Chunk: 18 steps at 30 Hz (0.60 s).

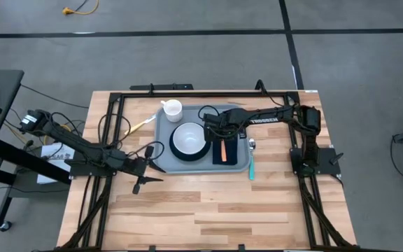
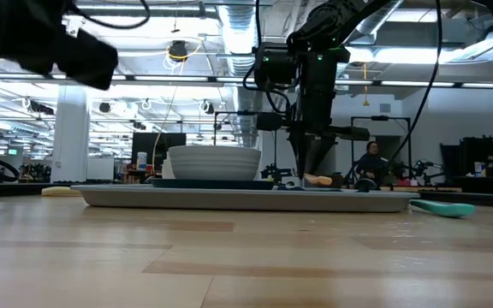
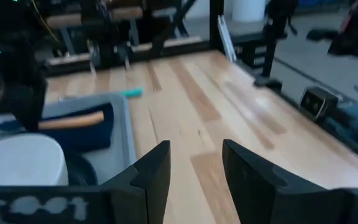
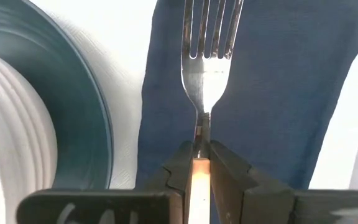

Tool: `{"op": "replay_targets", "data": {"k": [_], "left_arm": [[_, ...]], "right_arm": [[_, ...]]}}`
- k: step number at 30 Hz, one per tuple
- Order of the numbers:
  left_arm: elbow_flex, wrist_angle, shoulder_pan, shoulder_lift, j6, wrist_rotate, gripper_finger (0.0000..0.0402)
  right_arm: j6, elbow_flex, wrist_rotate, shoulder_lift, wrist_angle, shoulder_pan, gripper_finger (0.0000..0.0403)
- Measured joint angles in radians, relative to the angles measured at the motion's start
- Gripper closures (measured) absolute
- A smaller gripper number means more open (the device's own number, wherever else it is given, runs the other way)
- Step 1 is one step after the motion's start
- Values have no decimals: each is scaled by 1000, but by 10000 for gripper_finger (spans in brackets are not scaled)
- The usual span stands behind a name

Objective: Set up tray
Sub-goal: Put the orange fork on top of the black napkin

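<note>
The light grey-blue tray point(image 1: 163, 162) lies in the middle of the table and shows as a low slab in the low view point(image 2: 127, 198). On it stand a white cup point(image 1: 171, 108) and a white bowl point(image 1: 189, 138) on a dark plate. A navy cloth point(image 1: 236, 150) lies flat on the tray's right part. My right gripper point(image 1: 217, 133) points down over the cloth, shut on an orange-handled fork point(image 4: 209, 56). My left gripper point(image 1: 143, 175) is open and hovers over bare table by the tray's near left corner. My right gripper pinches the fork between its two fingers where the orange handle point(image 4: 199, 171) meets the metal neck. The fingers come from above, pointing down, across the fork. The tines point(image 4: 211, 28) lie over the navy cloth, and the handle point(image 1: 224, 150) stretches toward the near edge, low over the cloth.
A teal utensil point(image 1: 251, 169) lies on the table just right of the tray's near right corner, with a metal piece point(image 1: 252, 145) beside the tray's right rim. A yellow-handled utensil point(image 1: 140, 124) lies left of the tray. Bare wood point(image 1: 208, 210) stretches toward the near edge.
</note>
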<state>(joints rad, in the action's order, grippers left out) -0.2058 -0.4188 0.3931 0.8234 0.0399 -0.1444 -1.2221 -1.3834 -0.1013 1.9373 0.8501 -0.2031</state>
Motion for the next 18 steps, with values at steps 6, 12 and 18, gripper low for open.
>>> {"op": "replay_targets", "data": {"k": [6,12,18], "left_arm": [[0,115,0,-170,-19,67,267],[44,217,0,-323,-53,168,267],[147,182,-1,-503,-116,39,267]], "right_arm": [[0,0,0,0,0,0,365],[0,0,0,0,0,0,365],[0,0,0,0,0,0,365]]}}
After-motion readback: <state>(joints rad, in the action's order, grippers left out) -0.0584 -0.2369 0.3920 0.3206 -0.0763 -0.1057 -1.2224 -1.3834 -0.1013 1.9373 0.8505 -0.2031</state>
